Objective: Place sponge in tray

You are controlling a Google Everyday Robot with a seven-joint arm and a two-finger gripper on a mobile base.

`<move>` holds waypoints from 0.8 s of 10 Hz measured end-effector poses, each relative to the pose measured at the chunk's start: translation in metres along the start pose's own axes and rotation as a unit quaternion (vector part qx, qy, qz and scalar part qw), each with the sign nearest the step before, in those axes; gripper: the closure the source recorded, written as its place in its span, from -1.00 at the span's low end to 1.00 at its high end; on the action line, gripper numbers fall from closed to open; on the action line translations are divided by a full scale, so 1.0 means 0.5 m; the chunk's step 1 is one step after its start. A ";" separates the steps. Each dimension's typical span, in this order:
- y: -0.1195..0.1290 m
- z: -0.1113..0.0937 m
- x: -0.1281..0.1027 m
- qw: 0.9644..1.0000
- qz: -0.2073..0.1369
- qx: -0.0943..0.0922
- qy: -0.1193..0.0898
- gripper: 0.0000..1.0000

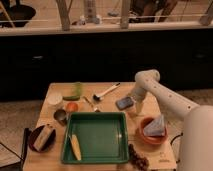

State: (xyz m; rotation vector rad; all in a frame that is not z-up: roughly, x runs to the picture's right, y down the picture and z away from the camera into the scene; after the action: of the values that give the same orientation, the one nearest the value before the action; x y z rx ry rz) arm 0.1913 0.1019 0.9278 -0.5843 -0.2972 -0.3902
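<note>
The blue-grey sponge (124,103) sits just beyond the far right corner of the green tray (100,134), slightly tilted. The gripper (137,106) at the end of the white arm points down right beside the sponge, on its right side. I cannot tell whether it touches or holds the sponge. The tray lies in the front middle of the wooden table with a yellow corn cob (76,146) in its left part.
An orange bowl (150,139) holding a pale blue cloth (156,125) stands right of the tray. Grapes (137,159) lie at the front right. A dark plate with a tan block (42,137), a metal cup (61,116), a white cup (55,100) and a brush (106,92) lie left and behind.
</note>
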 end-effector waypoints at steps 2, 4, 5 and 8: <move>-0.006 -0.005 -0.002 1.000 -0.005 -0.003 0.003 -0.60; -0.020 -0.004 -0.014 1.000 -0.014 -0.009 0.006 -0.60; -0.026 -0.003 -0.019 1.000 -0.018 -0.010 0.007 -0.60; -0.033 0.009 -0.028 0.999 -0.026 -0.022 0.007 -0.21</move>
State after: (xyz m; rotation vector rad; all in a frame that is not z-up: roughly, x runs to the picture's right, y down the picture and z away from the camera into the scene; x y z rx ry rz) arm 0.1712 0.0957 0.9339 -0.6180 -0.2919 -0.4523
